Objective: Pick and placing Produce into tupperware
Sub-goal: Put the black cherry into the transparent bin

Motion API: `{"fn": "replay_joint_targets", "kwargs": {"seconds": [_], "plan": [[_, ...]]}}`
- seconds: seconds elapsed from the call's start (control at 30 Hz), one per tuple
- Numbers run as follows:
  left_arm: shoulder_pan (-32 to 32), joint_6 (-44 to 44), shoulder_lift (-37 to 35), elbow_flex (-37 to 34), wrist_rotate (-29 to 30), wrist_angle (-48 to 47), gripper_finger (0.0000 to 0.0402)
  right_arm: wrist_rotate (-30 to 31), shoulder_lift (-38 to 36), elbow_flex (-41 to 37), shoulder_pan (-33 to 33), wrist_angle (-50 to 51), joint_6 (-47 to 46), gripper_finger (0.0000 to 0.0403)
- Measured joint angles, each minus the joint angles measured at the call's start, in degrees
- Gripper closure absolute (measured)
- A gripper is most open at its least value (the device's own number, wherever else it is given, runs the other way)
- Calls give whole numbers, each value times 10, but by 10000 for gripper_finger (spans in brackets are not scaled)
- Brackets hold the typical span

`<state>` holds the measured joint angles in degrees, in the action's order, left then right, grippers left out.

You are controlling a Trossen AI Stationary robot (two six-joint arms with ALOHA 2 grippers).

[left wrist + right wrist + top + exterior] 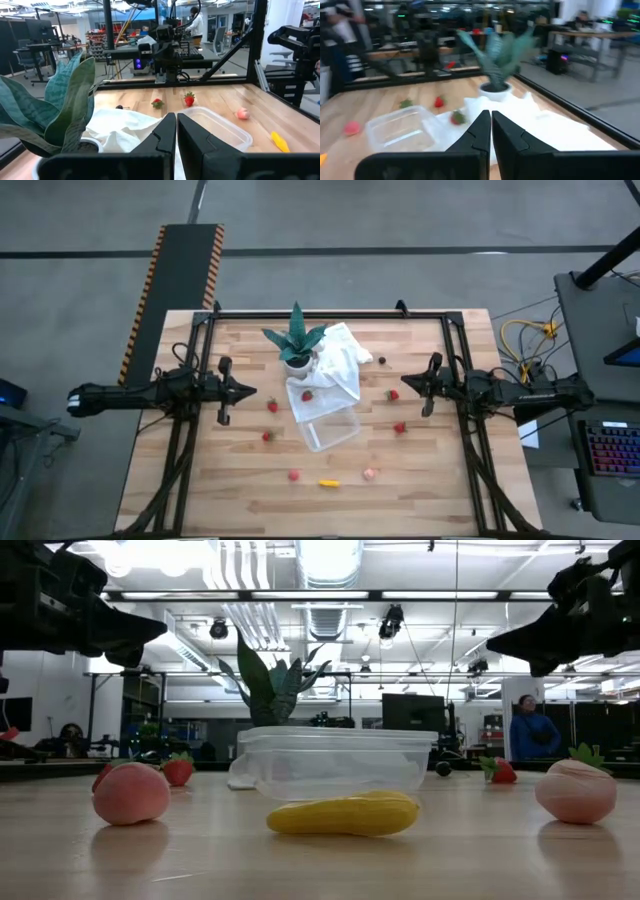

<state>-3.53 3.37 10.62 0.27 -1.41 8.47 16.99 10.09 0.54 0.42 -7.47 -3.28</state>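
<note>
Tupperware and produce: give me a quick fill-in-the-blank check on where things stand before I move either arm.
1. The tupperware holds ____ fruit pieces.
2. The elongated fruit piece on the table is ____ in colour.
3. The potted plant stands on the white ____.
4. The left gripper and right gripper fingers are ____.

Missing words: no; yellow; cloth; shut

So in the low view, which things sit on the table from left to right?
Pink fruit → strawberry → yellow fruit in front of the clear container → dark berry → strawberry → pink fruit.
</note>
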Motion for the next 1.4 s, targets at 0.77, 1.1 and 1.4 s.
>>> {"fn": "replay_joint_targets", "kwargs": {"seconds": [0.77, 1.1, 1.4], "plan": [[0, 4, -6, 0, 4, 31, 402, 148, 218, 191, -45, 176, -15, 252], [0, 4, -5, 0, 4, 31, 402, 91, 372, 288, -114, 318, -81, 267], [0, 4, -5, 0, 4, 30, 402, 57, 518, 303, -171, 288, -58, 275]]}}
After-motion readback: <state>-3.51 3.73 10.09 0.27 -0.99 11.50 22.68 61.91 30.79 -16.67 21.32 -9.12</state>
